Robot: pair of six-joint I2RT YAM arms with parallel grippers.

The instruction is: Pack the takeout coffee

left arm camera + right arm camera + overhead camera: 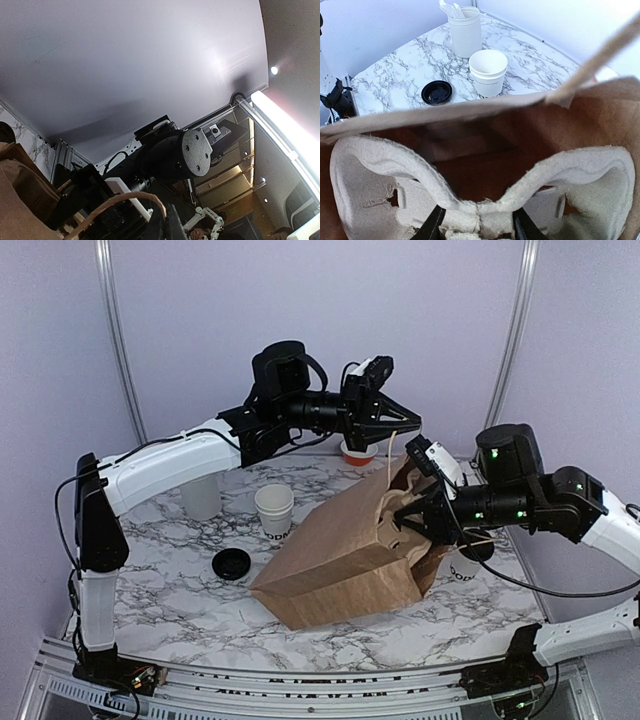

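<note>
While the right arm crowded over it, the takeout cup (pixel 464 570) stood at centre right of the overhead view, half hidden, with its black lid, side and dark lettering showing. Over at lower left, well apart, a spare black lid (pixel 231 563) lay on the marble table (pixel 170 590). Between them sprawled the brown paper bag (pixel 345 550), mouth toward the right. At that mouth the right gripper (pixel 479 232), jaws part-way apart, clamped a pulp cup carrier (pixel 365 175); only its finger ends showed at the bottom edge. Up top, the left gripper (pixel 398 430) pinched the bag's twine handle (pixel 389 460) tight.
</note>
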